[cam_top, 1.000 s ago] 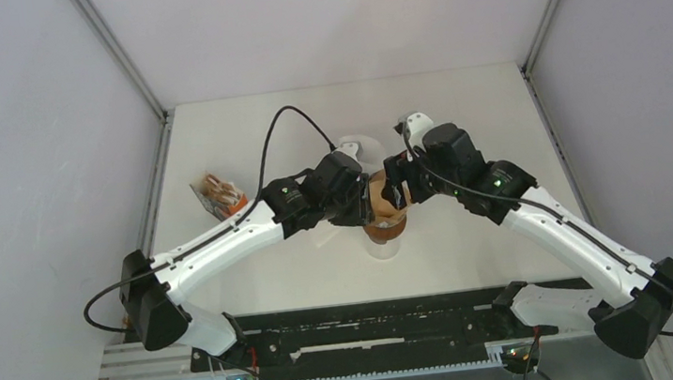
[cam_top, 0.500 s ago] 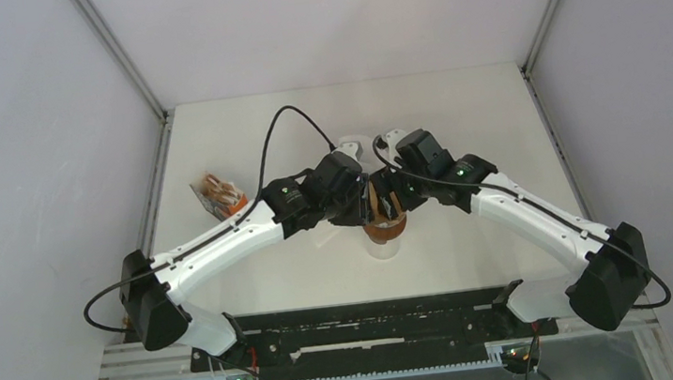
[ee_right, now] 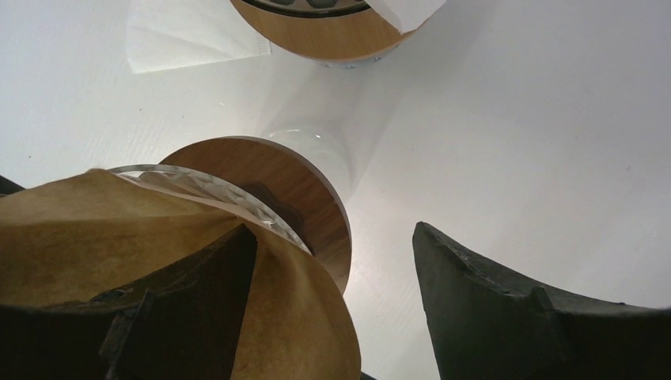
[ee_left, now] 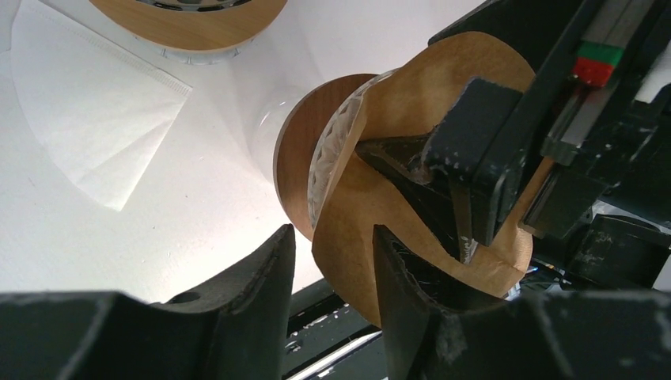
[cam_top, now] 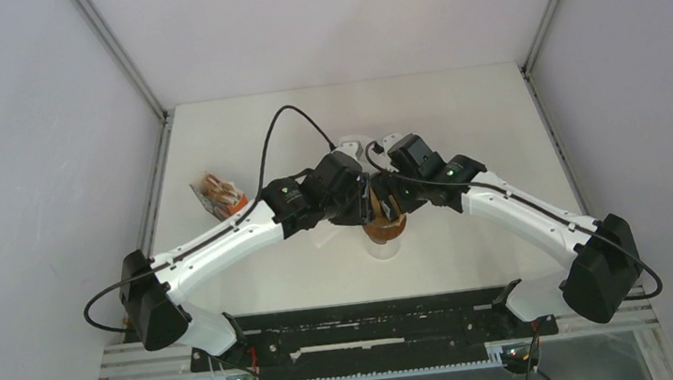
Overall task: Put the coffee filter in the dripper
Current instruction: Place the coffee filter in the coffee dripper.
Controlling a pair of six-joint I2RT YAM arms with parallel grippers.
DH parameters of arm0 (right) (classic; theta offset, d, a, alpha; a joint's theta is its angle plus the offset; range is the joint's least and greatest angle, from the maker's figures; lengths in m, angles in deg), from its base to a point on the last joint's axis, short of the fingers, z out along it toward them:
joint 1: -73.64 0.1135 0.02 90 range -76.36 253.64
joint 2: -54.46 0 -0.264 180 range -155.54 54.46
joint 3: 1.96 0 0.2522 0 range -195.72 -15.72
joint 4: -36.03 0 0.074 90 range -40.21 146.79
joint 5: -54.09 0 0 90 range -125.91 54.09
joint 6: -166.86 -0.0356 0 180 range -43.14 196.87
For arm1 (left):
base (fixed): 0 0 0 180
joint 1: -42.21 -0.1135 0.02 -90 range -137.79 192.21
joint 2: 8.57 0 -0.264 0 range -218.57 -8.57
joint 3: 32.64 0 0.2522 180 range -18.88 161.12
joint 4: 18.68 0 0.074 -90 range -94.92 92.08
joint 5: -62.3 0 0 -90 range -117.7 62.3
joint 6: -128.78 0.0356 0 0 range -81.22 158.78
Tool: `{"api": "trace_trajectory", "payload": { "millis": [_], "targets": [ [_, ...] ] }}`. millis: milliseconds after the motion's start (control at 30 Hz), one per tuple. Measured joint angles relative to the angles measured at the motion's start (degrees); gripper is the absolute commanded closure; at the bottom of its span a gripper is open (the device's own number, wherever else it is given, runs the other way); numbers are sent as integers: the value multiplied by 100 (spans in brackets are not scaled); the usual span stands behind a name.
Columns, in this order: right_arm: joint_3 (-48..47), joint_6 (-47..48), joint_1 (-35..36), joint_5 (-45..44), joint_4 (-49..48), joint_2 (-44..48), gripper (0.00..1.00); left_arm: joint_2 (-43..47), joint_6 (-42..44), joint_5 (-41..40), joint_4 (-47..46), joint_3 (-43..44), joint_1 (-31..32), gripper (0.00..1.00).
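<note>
Count by kind, as seen.
1 brown coffee filter [ee_left: 419, 87]; 2 white filters [ee_left: 87, 111]; 2 wood-collared drippers: near dripper [ee_right: 293, 190], far dripper [ee_right: 316, 32]; 1 snack packet [cam_top: 218, 195].

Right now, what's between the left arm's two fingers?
The brown coffee filter's lower edge dips into the gap between the left fingers. The left wrist view shows it; whether it is gripped is unclear.

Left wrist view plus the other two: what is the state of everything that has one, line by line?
Glass dripper with wooden collar: upright on table.
Brown paper coffee filter: opened, tilted across the dripper's rim, not seated.
One white paper filter: folded flat on table.
Left gripper: open, astride brown filter's edge.
Right gripper: open, one finger inside brown filter.
</note>
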Motion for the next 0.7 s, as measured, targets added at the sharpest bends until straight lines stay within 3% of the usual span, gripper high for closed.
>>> {"api": "trace_trajectory", "payload": {
  "millis": [267, 700],
  "targets": [
    [0, 4, 52, -168, 4, -94, 19, 105, -2, -44, -28, 0, 0, 51],
    [-98, 0, 105, -35, 153, 151, 17, 221, -2, -103, -142, 0, -33, 60]
  ]
}}
